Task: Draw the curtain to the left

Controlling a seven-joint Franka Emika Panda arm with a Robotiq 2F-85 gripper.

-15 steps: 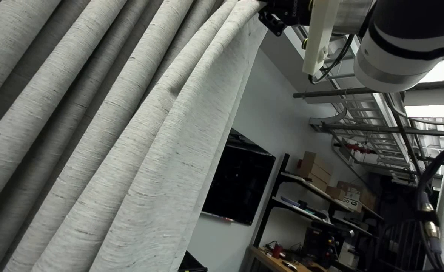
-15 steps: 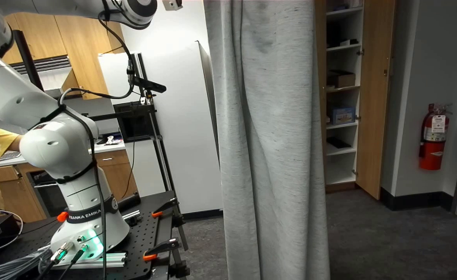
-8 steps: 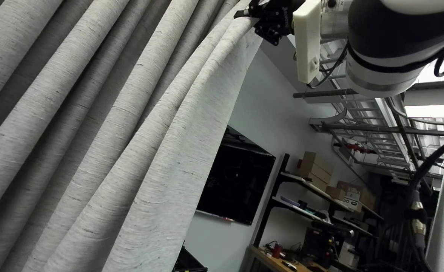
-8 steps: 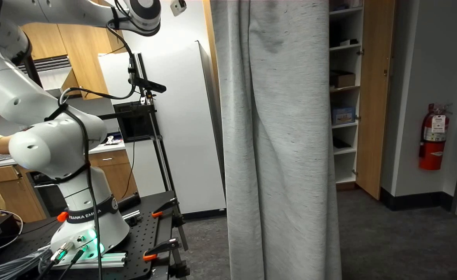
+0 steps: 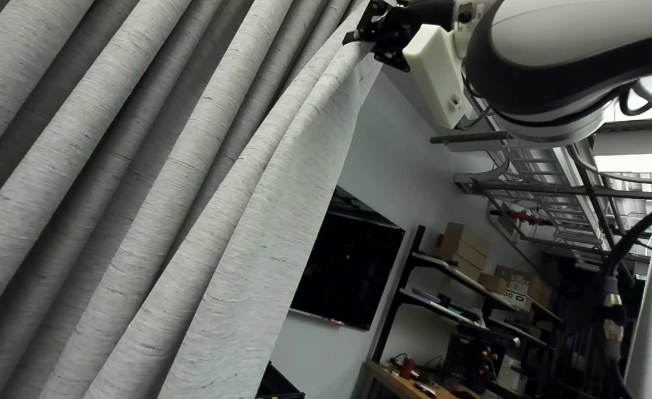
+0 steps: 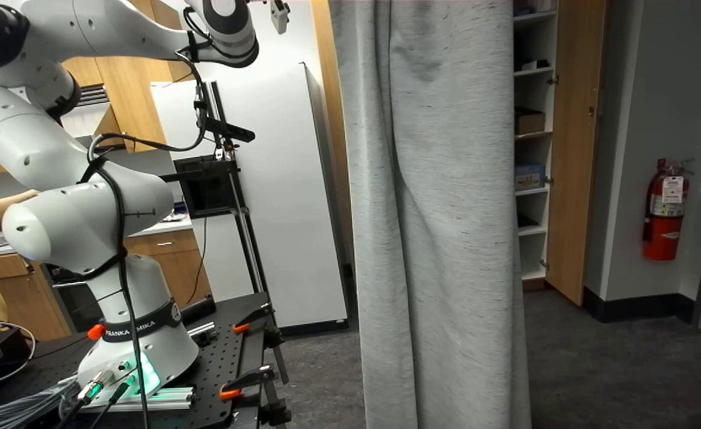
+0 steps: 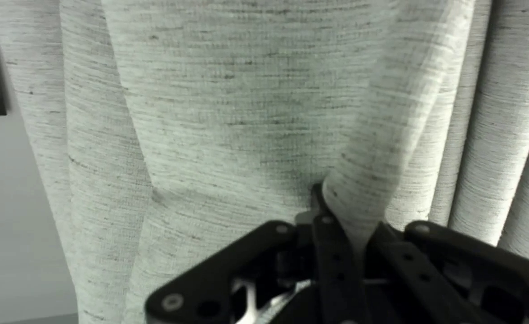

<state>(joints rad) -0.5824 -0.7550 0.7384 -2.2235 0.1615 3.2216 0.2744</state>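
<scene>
Curtain shifted rightward in an exterior view, extinguisher only there, end effector pinching a fold

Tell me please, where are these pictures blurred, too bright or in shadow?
In the wrist view, the gripper looks blurred and dark against the clearer weave of the curtain; in an exterior view, shadow lies between its folds, and a bright area at right is washed out.
</scene>
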